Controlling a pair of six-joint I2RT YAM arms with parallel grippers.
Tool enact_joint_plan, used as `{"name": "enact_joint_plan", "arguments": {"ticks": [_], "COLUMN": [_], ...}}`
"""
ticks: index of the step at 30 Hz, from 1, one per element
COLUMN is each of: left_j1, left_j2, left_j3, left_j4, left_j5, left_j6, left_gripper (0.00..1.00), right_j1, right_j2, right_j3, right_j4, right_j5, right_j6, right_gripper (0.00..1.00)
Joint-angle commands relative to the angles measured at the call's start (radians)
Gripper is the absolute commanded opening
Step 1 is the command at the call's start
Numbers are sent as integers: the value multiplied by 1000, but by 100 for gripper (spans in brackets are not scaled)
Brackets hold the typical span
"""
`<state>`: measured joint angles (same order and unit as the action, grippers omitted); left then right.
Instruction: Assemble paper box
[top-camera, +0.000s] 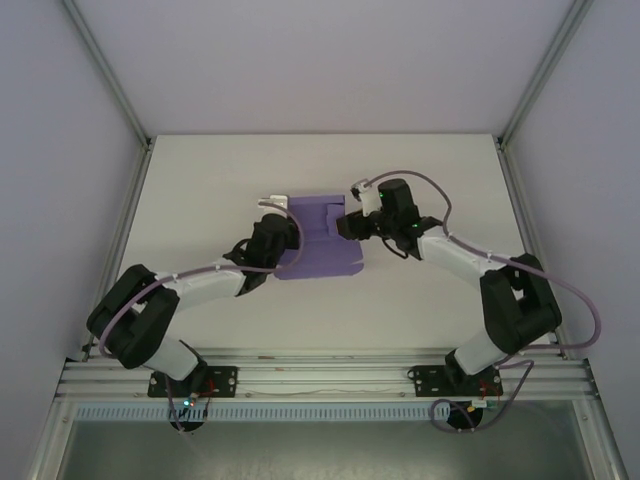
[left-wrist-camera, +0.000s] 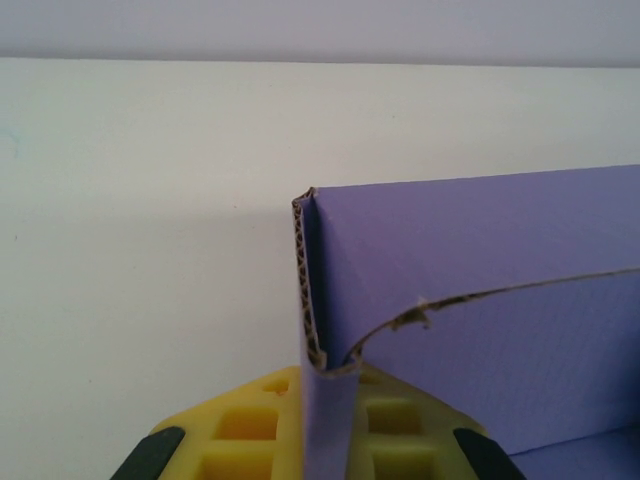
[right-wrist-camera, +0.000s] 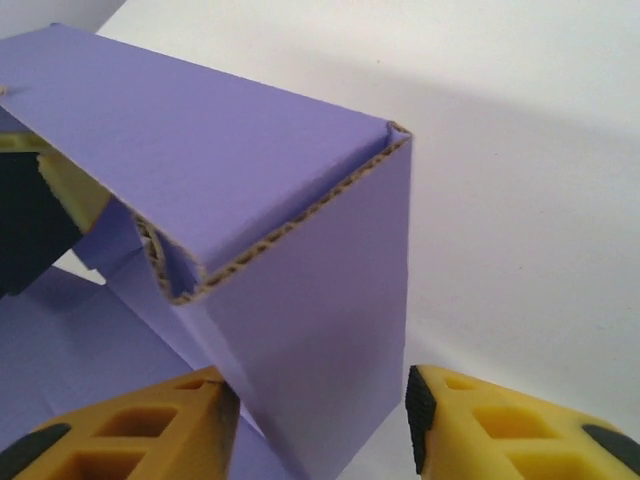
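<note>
Table (top-camera: 200, 180): white, carries both arms at near edge. Paper box (top-camera: 320, 238): purple card, mid-table between grippers, partly folded, walls raised. Left gripper (left-wrist-camera: 326, 388): clamped on box's corner wall. Right gripper (right-wrist-camera: 320, 405): fingers apart, upright flap between them; whether it grips, cannot tell.

- The paper box (right-wrist-camera: 230, 150) is purple card, matt and smooth on its faces; its cut edges show a brown fluted core, slightly ragged.
- My jaws are yellow moulded plastic with duller black pads (right-wrist-camera: 422, 410).
- The desk (top-camera: 220, 170) is white, matt and smooth.
- Its near rail (top-camera: 330, 372) is ribbed bare metal.
</note>
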<state>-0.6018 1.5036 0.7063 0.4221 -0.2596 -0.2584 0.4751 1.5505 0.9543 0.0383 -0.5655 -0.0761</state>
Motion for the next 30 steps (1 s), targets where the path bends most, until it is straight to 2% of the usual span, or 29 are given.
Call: {"name": "enact_joint_plan", "arguments": {"ticks": [1,4,7,8,10,13,16,19,22,27,30], "left_j1": [-9,-10,-12,-13,-16,-23,-33,-37,-39,-38,-38], "left_j2": [11,19,24,22,17,15,33,51,53,50,46], "left_j3": [34,41,50,51,51,56,80,105,105,113,113], "left_j4": [-1,5,-6,-9,-11,-11,-27,-55,-43,-57,-59], "left_j5": [11,14,5,1,-10,-42,-113,-171,-159,-166,-167], "left_j6": [18,15,15,14,8,-13,-47,-90,-96,-102,-102], "left_gripper": [0,0,0,0,0,0,0,0,0,0,0], "right_j1": [24,36,40,39,47,85,144,181,204,212,213], "right_j2": [30,54,66,68,68,84,122,178,233,296,296], "right_j3": [25,21,19,23,35,60,93,154,203,282,256], "right_j4": [78,124,159,152,121,55,5,-101,-184,-311,-255], "right_j5": [155,169,173,190,250,438,698,1001,1212,1324,1331], "right_j6": [68,109,147,152,151,144,193,300,355,352,267], "right_gripper": [44,41,31,25,21,14,0,0,0,0,0]}}
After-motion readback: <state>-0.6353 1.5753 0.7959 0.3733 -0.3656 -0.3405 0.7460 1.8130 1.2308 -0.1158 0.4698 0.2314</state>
